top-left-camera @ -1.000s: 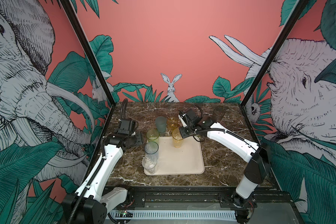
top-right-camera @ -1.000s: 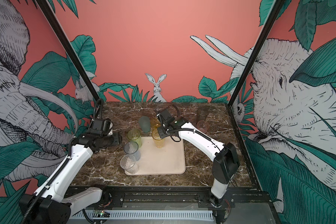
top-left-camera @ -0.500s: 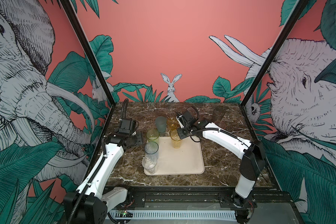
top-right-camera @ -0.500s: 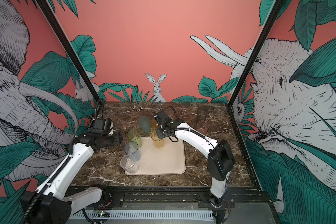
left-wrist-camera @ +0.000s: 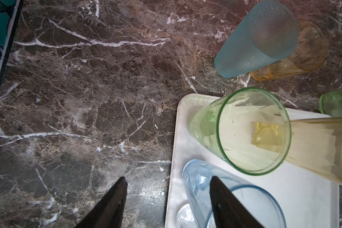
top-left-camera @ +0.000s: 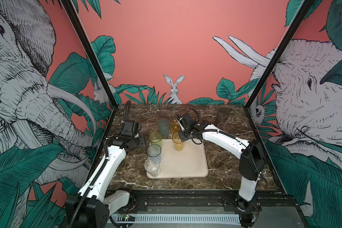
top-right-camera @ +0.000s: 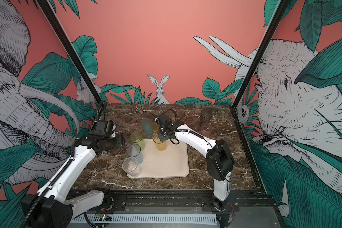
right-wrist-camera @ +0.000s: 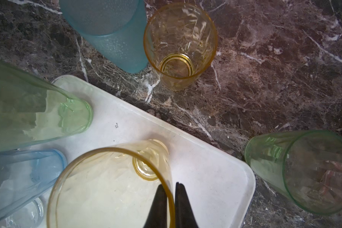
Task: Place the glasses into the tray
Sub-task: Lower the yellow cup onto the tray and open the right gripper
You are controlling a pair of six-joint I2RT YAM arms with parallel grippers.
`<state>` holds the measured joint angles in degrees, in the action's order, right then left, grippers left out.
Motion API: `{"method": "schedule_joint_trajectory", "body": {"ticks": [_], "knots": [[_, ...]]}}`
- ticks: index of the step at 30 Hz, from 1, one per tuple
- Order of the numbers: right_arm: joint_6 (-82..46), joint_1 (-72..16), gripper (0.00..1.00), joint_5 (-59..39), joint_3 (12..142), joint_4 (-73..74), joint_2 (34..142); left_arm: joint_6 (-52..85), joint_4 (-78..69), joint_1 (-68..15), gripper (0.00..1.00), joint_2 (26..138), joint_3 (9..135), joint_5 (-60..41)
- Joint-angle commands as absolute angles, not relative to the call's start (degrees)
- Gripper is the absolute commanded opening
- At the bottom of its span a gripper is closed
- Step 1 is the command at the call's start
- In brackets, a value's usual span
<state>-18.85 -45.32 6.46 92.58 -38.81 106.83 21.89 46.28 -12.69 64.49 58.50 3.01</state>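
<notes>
- Top views: tray (top-left-camera: 186, 163) lies mid-table on the marble table (top-left-camera: 221, 158). The yellow-green glass (top-left-camera: 155, 139), pale blue glass (top-left-camera: 154, 151) and clear glass (top-left-camera: 152, 167) stand in a row along its left edge.
- The tall amber glass (top-left-camera: 178, 143) is upright at the tray's far edge, long axis vertical. The right gripper (top-left-camera: 181, 136) is at its rim, coming in from the right.
- Off the tray: the frosted teal glass (top-left-camera: 163, 126) and short amber glass (top-left-camera: 174, 126) are just past the far edge. The smoky grey glass (top-left-camera: 222, 116) and pink glass (top-left-camera: 223, 127) are at far right, well apart from the tray.
- The left gripper (top-left-camera: 143, 141) is left of the tray, beside the yellow-green glass.
- Left wrist: left gripper (left-wrist-camera: 167, 177) jaws stand partly apart and hold nothing. One finger is over the table, one over the pale blue glass.
- Right wrist: right gripper (right-wrist-camera: 169, 185) is pinched shut on the wall of the tall amber glass (right-wrist-camera: 107, 187), one finger inside the rim and one outside. The top views don't show this grip.
- The glass's base looks to be on the tray; cannot tell whether it is fully down.
- Only the wrist views show a short green glass (right-wrist-camera: 304, 171), just off the tray's far right corner. The right arm hides it in the top views.
- Judgement: next is to open the jaws and lift straight up along the glass's axis. The short amber and short green glasses are nearer the right arm, the teal one nearer the left.
</notes>
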Motion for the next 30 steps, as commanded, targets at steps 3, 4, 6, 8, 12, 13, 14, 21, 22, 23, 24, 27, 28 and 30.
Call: {"method": "schedule_joint_trajectory", "body": {"ticks": [3, 4, 6, 8, 12, 13, 14, 21, 22, 23, 24, 27, 28, 30], "knots": [[-18.5, -44.9, 0.00, 7.5, 94.9, -37.1, 108.1, 22.3, 46.1, -12.3, 0.68, 64.0, 57.3, 2.8], [-18.4, -44.7, 0.00, 7.5, 95.2, -37.2, 108.5, 22.3, 46.1, -12.3, 0.68, 63.9, 57.3, 2.7], [-18.3, -44.5, 0.00, 7.6, 95.8, -37.4, 109.0, 22.4, 46.1, -12.3, 0.68, 63.9, 57.3, 2.8], [-18.1, -44.3, 0.00, 7.6, 96.2, -37.4, 109.4, 22.4, 46.2, -12.3, 0.68, 63.9, 57.2, 2.8], [-18.0, -44.0, 0.00, 7.6, 96.9, -37.3, 109.9, 22.4, 46.2, -12.3, 0.68, 63.5, 57.0, 2.8], [-18.0, -43.9, 0.00, 7.9, 97.0, -37.3, 110.0, 22.4, 46.3, -12.3, 0.68, 63.5, 57.0, 2.9], [-18.0, -43.8, 0.00, 8.0, 97.3, -37.3, 110.0, 22.5, 46.2, -12.3, 0.68, 63.6, 56.9, 2.9], [-18.1, -43.4, 0.00, 7.5, 98.1, -37.7, 110.2, 22.7, 46.1, -12.3, 0.68, 63.6, 57.0, 2.6], [-18.1, -43.3, 0.00, 7.3, 98.1, -37.7, 110.2, 22.7, 46.1, -12.3, 0.68, 63.8, 57.0, 2.7], [-18.2, -43.4, 0.00, 7.1, 98.0, -37.7, 110.2, 22.7, 46.0, -12.3, 0.68, 63.8, 57.0, 2.6], [-18.2, -43.3, 0.00, 7.1, 98.0, -37.8, 110.2, 22.7, 46.1, -12.2, 0.68, 63.8, 57.0, 2.6], [-18.3, -43.3, 0.00, 6.8, 98.1, -38.3, 110.4, 22.7, 46.1, -12.3, 0.68, 63.8, 56.9, 2.6], [-18.4, -43.4, 0.01, 6.6, 98.1, -38.4, 110.5, 22.7, 46.1, -12.3, 0.68, 63.8, 56.9, 2.6], [-18.5, -43.3, 0.00, 6.4, 98.1, -38.7, 110.5, 22.7, 46.1, -12.4, 0.68, 63.8, 56.8, 2.6]]}}
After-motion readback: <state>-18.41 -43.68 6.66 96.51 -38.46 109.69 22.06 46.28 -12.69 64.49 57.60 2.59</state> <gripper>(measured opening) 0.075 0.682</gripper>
